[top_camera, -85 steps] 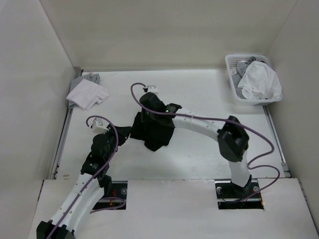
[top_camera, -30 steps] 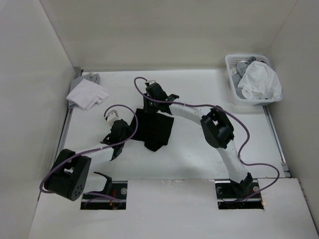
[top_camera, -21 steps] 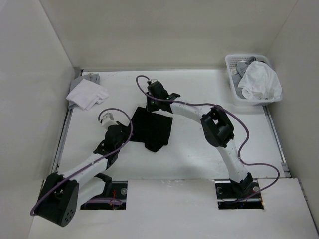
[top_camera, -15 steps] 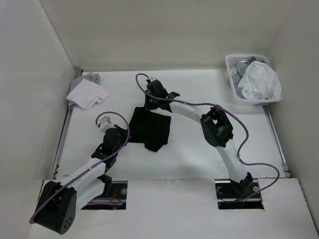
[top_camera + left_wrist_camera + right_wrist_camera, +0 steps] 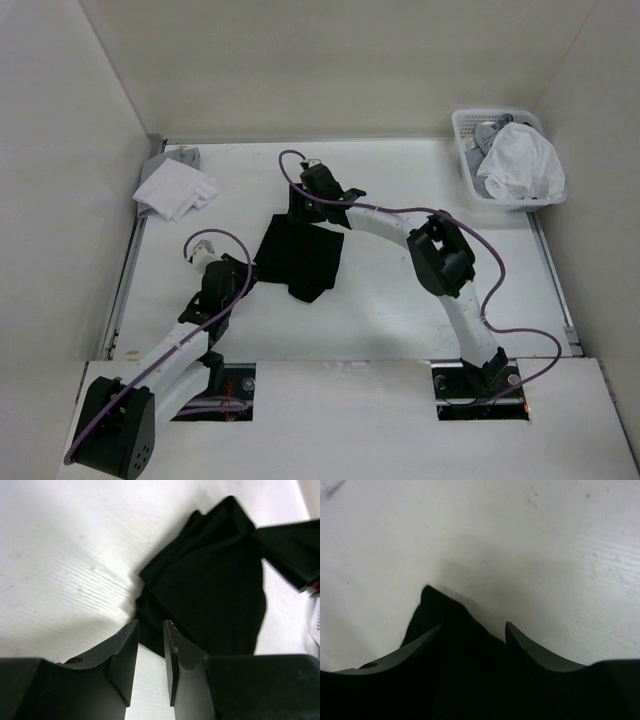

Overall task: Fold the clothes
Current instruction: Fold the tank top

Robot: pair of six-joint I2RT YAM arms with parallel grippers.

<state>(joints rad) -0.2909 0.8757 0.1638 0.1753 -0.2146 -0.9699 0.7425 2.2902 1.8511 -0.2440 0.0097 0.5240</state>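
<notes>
The clothes, a black T-shirt (image 5: 303, 260), lie folded into a rough rectangle mid-table. In the left wrist view the shirt (image 5: 210, 580) spreads just beyond my left gripper (image 5: 150, 626). Its jaws stand a little apart with bare white table between them and nothing held. From above, the left gripper (image 5: 247, 272) is at the shirt's left edge. My right gripper (image 5: 300, 213) hovers over the shirt's far edge. In its own view the right gripper (image 5: 473, 626) is part open, straddling a pointed corner of the black fabric (image 5: 445, 615) without pinching it.
A white folded cloth pile (image 5: 175, 190) with a grey piece behind it lies at the far left. A white basket (image 5: 468, 160) of white and grey garments stands far right. Walls close in the white table (image 5: 400, 300) on three sides.
The right gripper has opened and let go of the shirt. The left arm has come down toward the table. The shirt now lies flatter and slightly further left.
</notes>
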